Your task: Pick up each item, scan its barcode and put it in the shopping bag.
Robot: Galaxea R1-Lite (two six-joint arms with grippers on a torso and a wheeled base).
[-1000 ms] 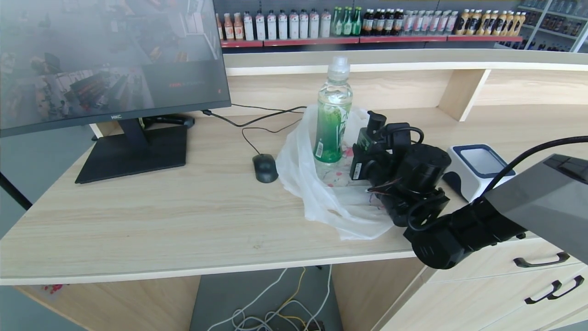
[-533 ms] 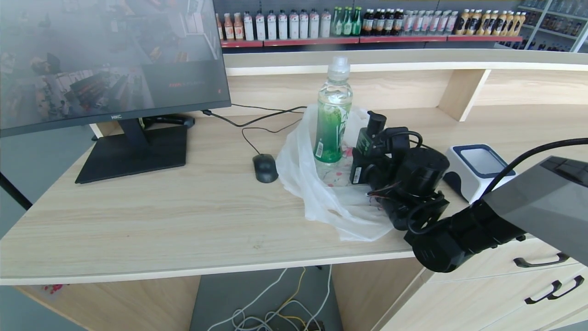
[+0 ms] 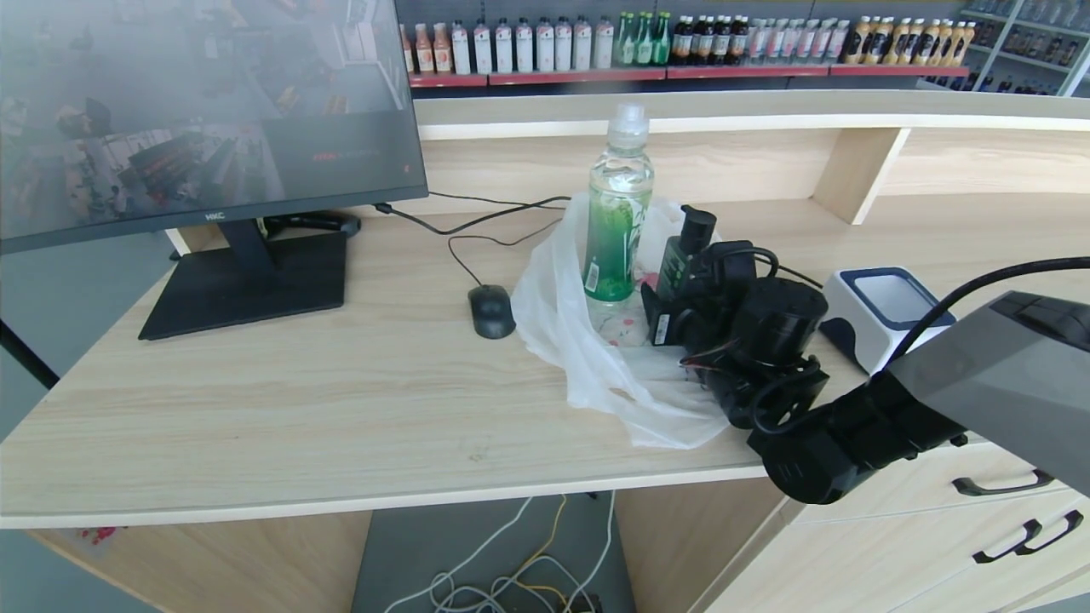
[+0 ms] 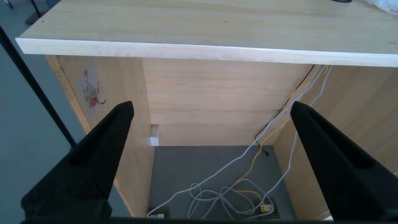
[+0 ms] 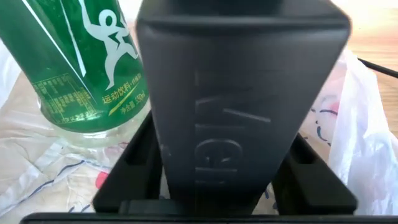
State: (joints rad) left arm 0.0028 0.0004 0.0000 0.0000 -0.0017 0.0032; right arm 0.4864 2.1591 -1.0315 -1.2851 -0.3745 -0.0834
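Pale wood-grain bench (image 3: 341, 383) under the end effector (image 3: 684, 268), with a raised ledge (image 3: 766, 106) beyond. Far behind, red-edged shelves (image 3: 664, 75) lined with bottles (image 3: 545, 44). Left of the end effector, a monitor (image 3: 204, 111) on a black stand (image 3: 247, 285), a mouse (image 3: 491, 311), and cables (image 3: 477, 221). Lower right, drawers (image 3: 937, 528) with black handles (image 3: 1003, 485). Beneath the bench, grey floor (image 3: 426, 545) and loose wires (image 3: 511, 579). Evenly lit.

Print marks bottle label (image 3: 608, 255), monitor (image 3: 215, 216) and dark bottle (image 5: 242, 93).
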